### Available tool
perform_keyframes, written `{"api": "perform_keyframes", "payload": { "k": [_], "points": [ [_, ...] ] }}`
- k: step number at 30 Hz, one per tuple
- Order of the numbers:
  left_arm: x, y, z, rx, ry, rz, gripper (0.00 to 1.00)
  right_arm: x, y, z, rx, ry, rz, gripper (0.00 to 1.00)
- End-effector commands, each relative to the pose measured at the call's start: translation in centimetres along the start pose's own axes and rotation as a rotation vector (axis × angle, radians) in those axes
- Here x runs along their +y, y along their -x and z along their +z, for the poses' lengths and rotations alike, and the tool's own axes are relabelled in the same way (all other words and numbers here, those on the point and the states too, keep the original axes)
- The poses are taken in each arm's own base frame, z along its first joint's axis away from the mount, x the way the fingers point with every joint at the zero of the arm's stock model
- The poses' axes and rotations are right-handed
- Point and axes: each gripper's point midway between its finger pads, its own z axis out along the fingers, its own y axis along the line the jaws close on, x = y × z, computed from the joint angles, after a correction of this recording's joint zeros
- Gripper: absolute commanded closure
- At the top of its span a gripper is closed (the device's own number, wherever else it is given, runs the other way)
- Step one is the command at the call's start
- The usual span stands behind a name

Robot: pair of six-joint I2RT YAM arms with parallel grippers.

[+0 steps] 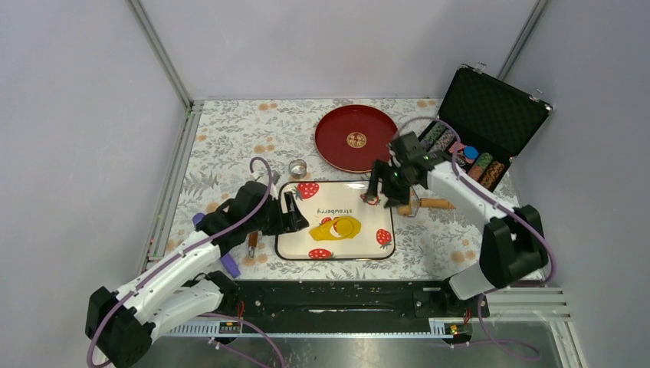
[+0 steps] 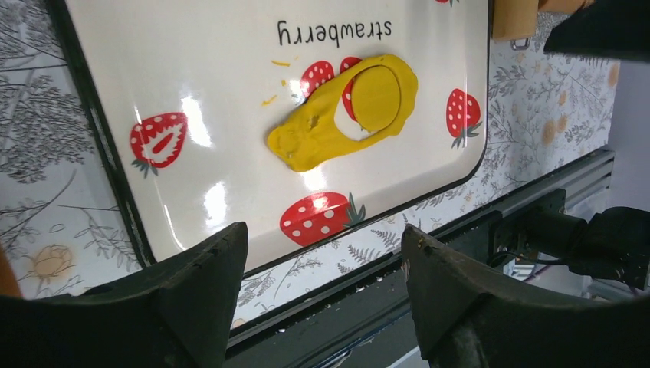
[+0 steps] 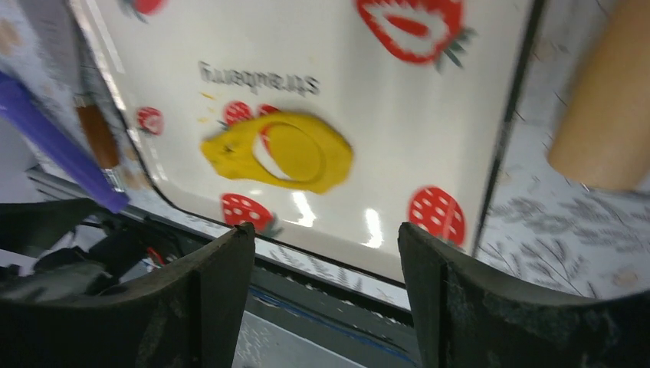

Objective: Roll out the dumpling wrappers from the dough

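Observation:
The dough [image 1: 322, 230] is a flattened ragged yellow patch on the white strawberry tray [image 1: 360, 241]. One round dumpling wrapper [image 1: 346, 226] lies cut inside its right part, with a thin gap along one side. Both wrist views show them: dough [image 2: 310, 138] and wrapper [image 2: 375, 98], dough [image 3: 226, 149] and wrapper [image 3: 295, 151]. My left gripper [image 1: 290, 211] hangs open over the tray's left edge, nothing between its fingers [image 2: 207, 284]. My right gripper [image 1: 373, 193] is open and empty above the tray's far right corner. A wooden rolling pin [image 1: 429, 204] lies just right of the tray.
A metal ring cutter [image 1: 297, 167] stands behind the tray, a red plate [image 1: 356, 138] farther back. An open black case of poker chips [image 1: 483, 123] sits at the back right. A purple-handled tool [image 1: 228, 263] and a brown-handled one [image 1: 253, 241] lie left of the tray.

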Motion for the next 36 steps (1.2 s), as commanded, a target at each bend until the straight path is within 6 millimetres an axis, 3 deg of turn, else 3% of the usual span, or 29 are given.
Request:
{"api": "perform_keyframes", "payload": {
  "k": [1,6,12,20,28,36],
  "points": [
    [-1.8,0.1,1.2,0.022,-0.097,-0.035,0.28,-4.0,-3.1,-0.6,0.016,-0.022,-0.01,0.24],
    [-1.8,-0.8,2.9,0.083,-0.094,-0.062,0.28,-8.5,-5.8,-0.9,0.037,-0.084,0.075,0.24],
    [-1.7,-1.6,5.4,0.139,-0.103,-0.113,0.28,-10.8,-7.9,-0.1,0.058,-0.094,0.154,0.24],
    [0.0,-2.2,8.2,0.17,-0.045,-0.16,0.39,-11.6,-9.6,0.8,0.092,-0.085,0.184,0.24],
    [2.0,-3.7,9.9,0.222,0.021,-0.168,0.45,-11.6,-9.7,1.1,0.101,-0.074,0.191,0.24],
    [1.6,-4.7,11.4,0.261,-0.026,-0.194,0.49,-11.4,-9.6,1.2,0.092,-0.066,0.19,0.24]
  ]
}}
